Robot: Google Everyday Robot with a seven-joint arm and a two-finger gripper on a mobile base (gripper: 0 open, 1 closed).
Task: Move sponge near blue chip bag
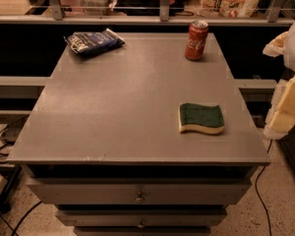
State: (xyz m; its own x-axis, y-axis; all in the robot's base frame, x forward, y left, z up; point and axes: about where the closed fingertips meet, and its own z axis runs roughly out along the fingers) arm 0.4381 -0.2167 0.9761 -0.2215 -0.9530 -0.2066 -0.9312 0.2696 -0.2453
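Observation:
The sponge (201, 117), dark green on top with pale yellow foam below, lies flat on the grey table (118, 107) toward its front right. The blue chip bag (94, 42), crinkled with white lettering, lies at the table's far left corner, well away from the sponge. My gripper (286, 90), with cream-yellow pads, hangs at the right edge of the view, beyond the table's right side and a little to the right of and above the sponge. It touches nothing on the table and is partly cut off by the frame.
A red soda can (196, 40) stands upright at the far right of the table. The table has drawers (140, 195) in its front. A railing and a dark ledge run behind it. Cables lie on the floor at left and right.

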